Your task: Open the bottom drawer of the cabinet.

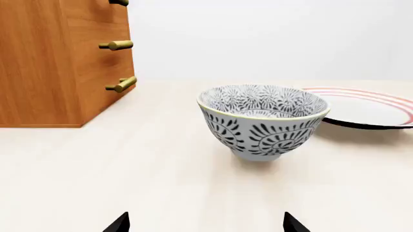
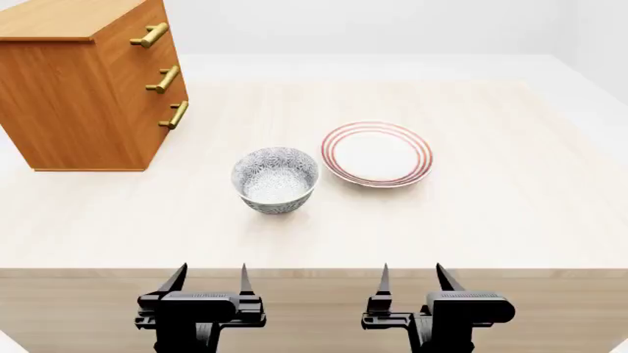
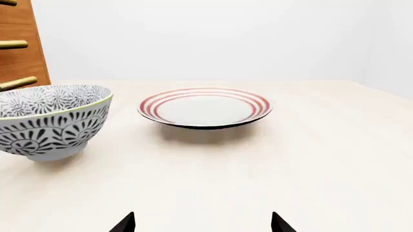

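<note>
Counter (image 2: pixel 510 184): you are looking at a pale, light wood surface with a fine grain, flat and matte; its front edge is showing as a darker tan band in the head view.
Cabinet (image 2: pixel 84 103): it is standing on the far left part of the counter, a boxy chest of smooth orange-brown wood with a visible grain, its drawer fronts facing toward the right.
Handles: three brass-coloured round bars are sticking out from the front, one above the other, each on short posts.
Bottom drawer (image 2: pixel 169 129): it is sitting lowest in the cabinet, with a flat front that is lying flush with the two fronts above it, so it is appearing closed; its handle (image 1: pixel 122 84) is pointing out just above the counter.
Bowl (image 2: pixel 276 179): it is standing upright near the middle of the counter, round and deep on a small foot, white ceramic with a dense black spiral and leaf pattern outside and inside, and a thin yellowish rim.
Plate (image 2: pixel 378 154): it is lying just beside the bowl, on its right and a little farther back, shallow and round, glossy white with red rings around the rim and a dark underside.
Left tool (image 2: pixel 209 281): you are holding it before the near edge of the counter, its two thin black fingers standing apart and gripping nothing.
Right tool (image 2: pixel 412 279): it is hovering at the same near edge, fingers also spread wide, with nothing between them.
Distance: both tools are well apart from the cabinet.
</note>
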`<state>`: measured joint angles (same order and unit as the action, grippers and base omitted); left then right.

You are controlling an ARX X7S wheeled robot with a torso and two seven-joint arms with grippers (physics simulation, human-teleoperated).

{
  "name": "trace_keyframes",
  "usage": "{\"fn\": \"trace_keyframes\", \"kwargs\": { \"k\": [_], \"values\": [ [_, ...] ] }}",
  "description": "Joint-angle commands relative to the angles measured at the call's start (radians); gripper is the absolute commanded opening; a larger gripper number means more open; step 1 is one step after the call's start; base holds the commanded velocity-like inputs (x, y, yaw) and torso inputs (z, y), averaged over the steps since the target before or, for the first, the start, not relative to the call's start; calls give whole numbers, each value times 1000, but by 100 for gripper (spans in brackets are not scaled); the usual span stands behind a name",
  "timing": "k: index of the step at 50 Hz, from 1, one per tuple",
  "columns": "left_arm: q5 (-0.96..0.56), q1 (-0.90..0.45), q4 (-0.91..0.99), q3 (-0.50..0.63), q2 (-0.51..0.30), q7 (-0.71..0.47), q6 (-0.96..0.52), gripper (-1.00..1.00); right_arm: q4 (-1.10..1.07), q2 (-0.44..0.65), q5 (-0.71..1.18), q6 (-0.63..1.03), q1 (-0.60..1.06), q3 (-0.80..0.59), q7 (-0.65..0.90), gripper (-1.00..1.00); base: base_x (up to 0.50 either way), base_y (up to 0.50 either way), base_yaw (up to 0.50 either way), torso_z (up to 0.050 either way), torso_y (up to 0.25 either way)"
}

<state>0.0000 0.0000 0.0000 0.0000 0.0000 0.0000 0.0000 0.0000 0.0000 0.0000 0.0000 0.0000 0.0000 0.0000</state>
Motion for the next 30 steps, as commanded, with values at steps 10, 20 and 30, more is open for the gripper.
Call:
{"fn": "trace_keyframes", "kwargs": {
  "k": [10,20,30],
  "values": [
    [-40,5,14,50,-44,-48,-22,100,-48,43,95,1,-21,-52,20,100,0,0,0,0,0],
    [-53,-1,2,72,-62,-70,-12,100,-26,59,91,-9,-11,-72,62,100,0,254,0,0,0],
    [-67,-7,-10,85,-74,-87,-6,100,-20,72,110,-8,-6,-91,71,100,0,473,0,0,0]
  ]
}}
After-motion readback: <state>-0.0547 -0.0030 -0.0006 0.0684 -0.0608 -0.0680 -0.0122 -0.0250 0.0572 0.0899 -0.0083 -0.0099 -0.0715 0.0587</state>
